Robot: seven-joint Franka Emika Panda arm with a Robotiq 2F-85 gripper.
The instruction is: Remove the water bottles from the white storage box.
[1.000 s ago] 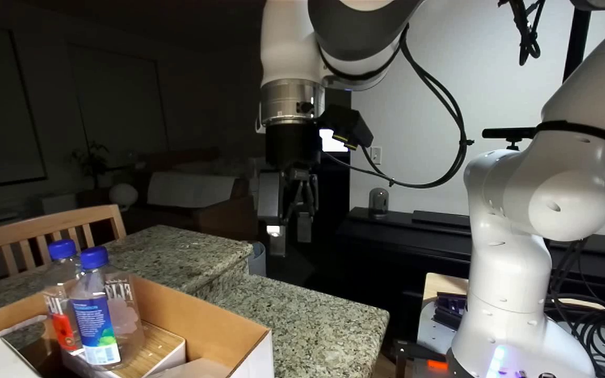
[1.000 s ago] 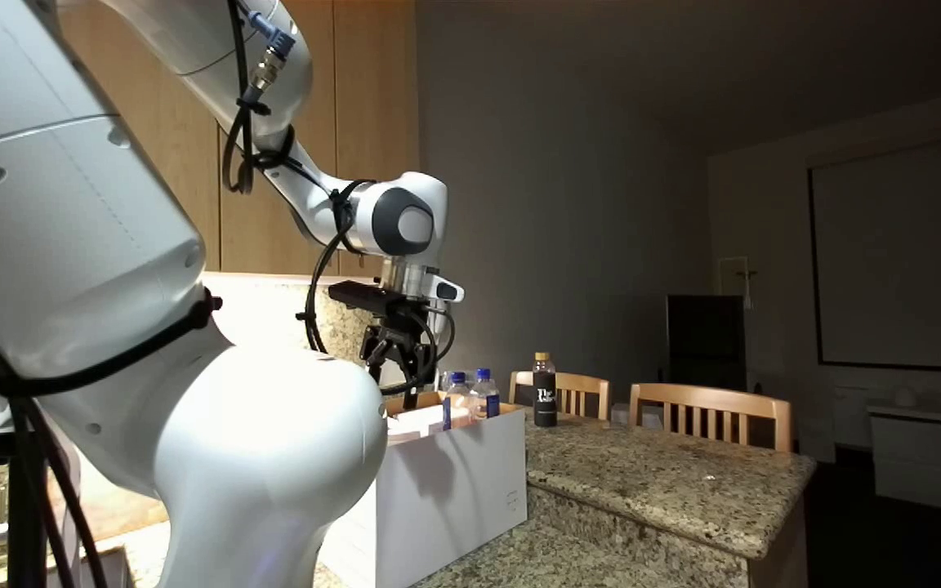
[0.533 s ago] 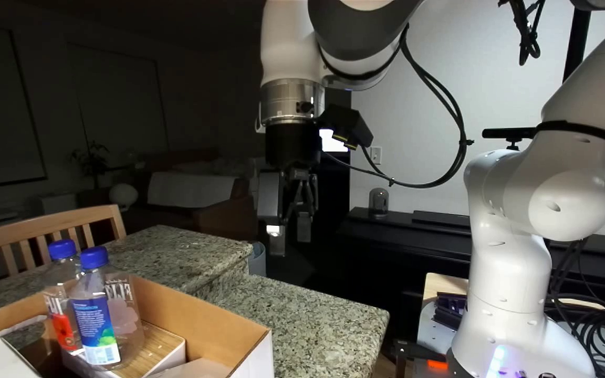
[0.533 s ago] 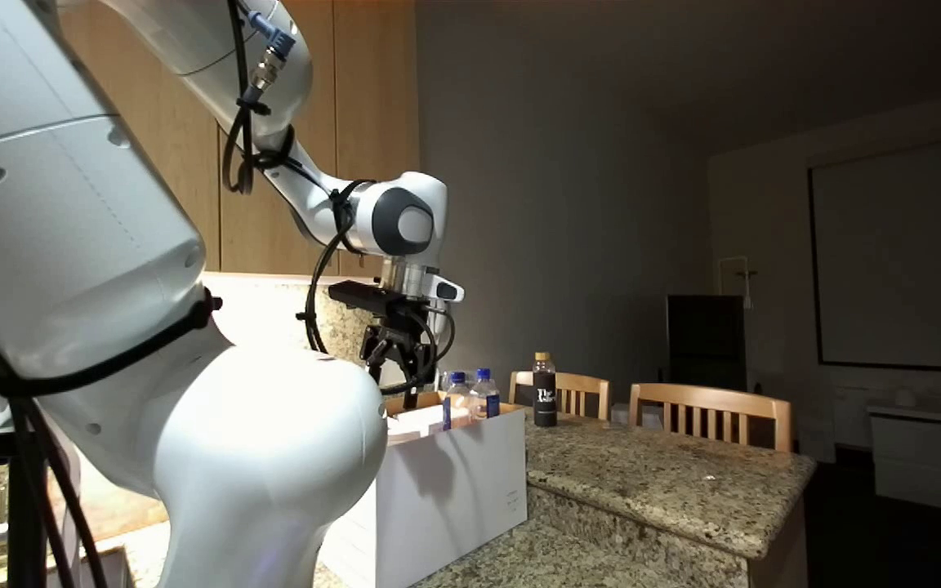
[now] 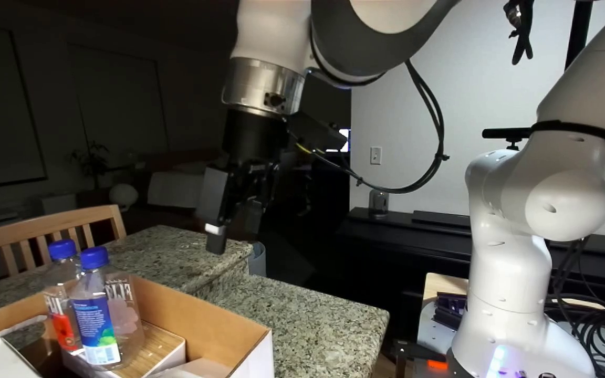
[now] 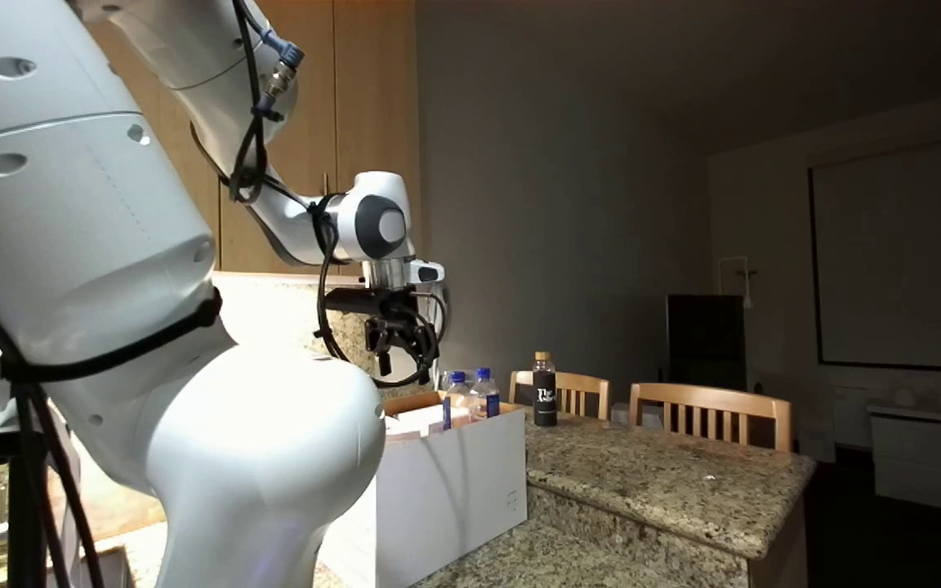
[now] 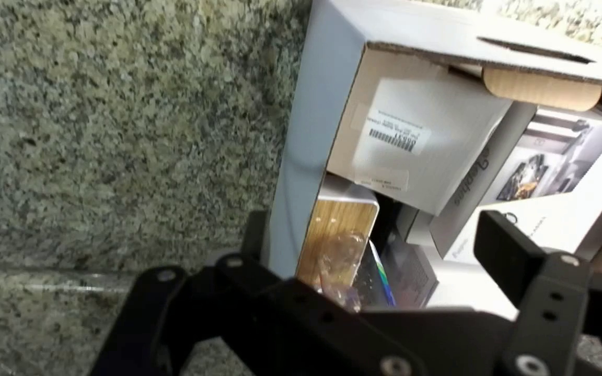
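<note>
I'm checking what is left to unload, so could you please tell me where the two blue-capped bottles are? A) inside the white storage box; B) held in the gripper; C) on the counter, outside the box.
A: both exterior views show the blue-capped bottles standing within the walls of the white storage box.

In an exterior view, a dark bottle (image 6: pixel 545 400) with a yellowish cap (image 6: pixel 542 356) stands upright on the speckled stone desk (image 6: pixel 666 469), with two wooden chairs (image 6: pixel 711 398) beyond, wooden cupboards (image 6: pixel 376 122) at the left and a pale cabinet (image 6: pixel 916 465) in the dim far right. In an exterior view, a domed object (image 5: pixel 378 203) stands on low black furniture (image 5: pixel 413 244) beneath a wall plate (image 5: pixel 376 155), a shadowy plant (image 5: pixel 93 164) and a pale globe (image 5: pixel 123 195) well off to the left. The wrist view shows a barcoded carton (image 7: pixel 431 125) beside a picture-printed carton (image 7: pixel 541 172), near a wood-grain-topped package (image 7: pixel 344 215).
</note>
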